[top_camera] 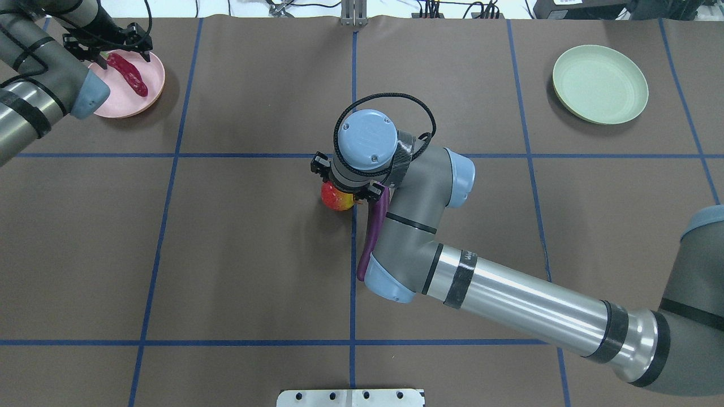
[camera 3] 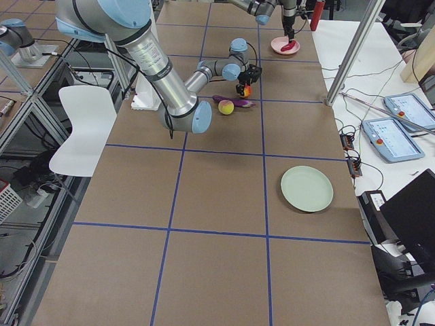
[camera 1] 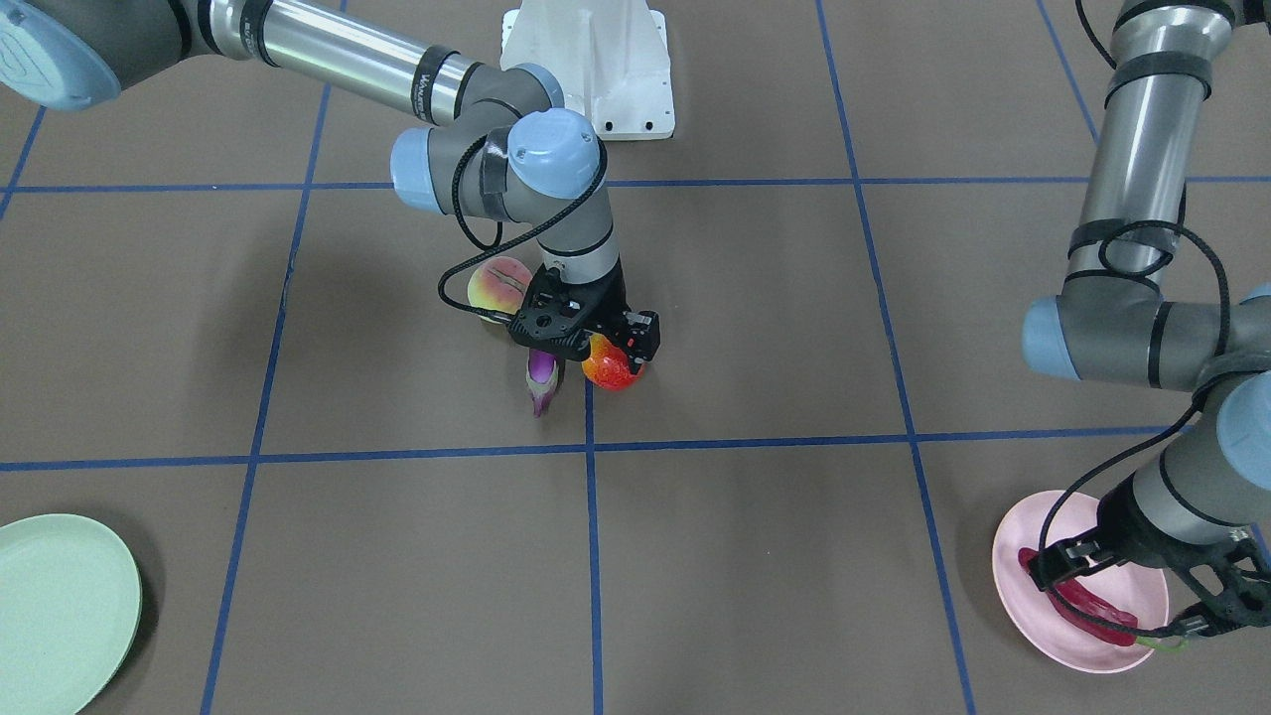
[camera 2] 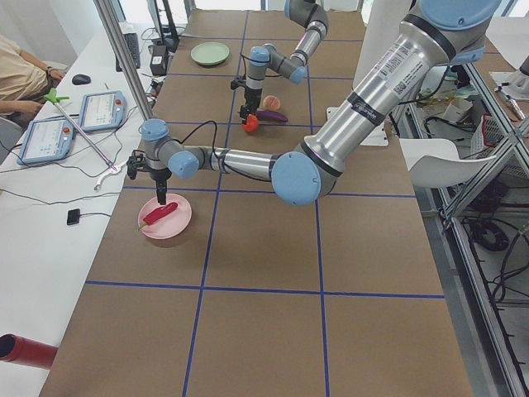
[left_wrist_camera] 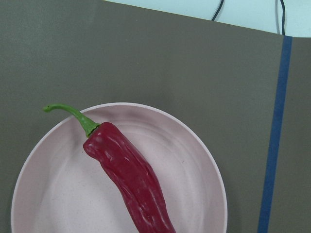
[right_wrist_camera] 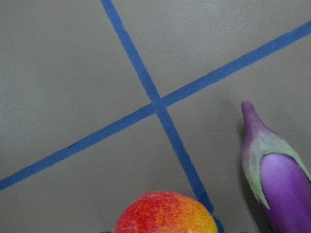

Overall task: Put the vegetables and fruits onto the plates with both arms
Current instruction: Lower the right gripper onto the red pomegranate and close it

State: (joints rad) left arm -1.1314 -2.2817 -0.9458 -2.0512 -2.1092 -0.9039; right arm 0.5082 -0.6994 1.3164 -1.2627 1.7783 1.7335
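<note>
The dark red chili (camera 1: pixel 1087 608) lies on the pale pink plate (camera 1: pixel 1142 641), also seen in the left wrist view (left_wrist_camera: pixel 131 184) and overhead (top_camera: pixel 129 74). My left gripper (camera 1: pixel 1122 596) is open just above it, its jaws either side of the chili. My right gripper (camera 1: pixel 596 348) is closed on the red-orange fruit (camera 1: pixel 608 369) at the table's middle. The fruit fills the bottom edge of the right wrist view (right_wrist_camera: pixel 165 213). The purple eggplant (top_camera: pixel 374 229) lies beside it, partly under the right arm. The peach (camera 1: pixel 499 285) sits behind the wrist. The mint green plate (top_camera: pixel 599 83) is bare.
Blue tape lines (top_camera: pixel 353 282) divide the brown table cover into squares. The white robot base (camera 1: pixel 596 60) stands at the near edge between the arms. An operator's bench with tablets (camera 2: pixel 99 112) runs along the far side.
</note>
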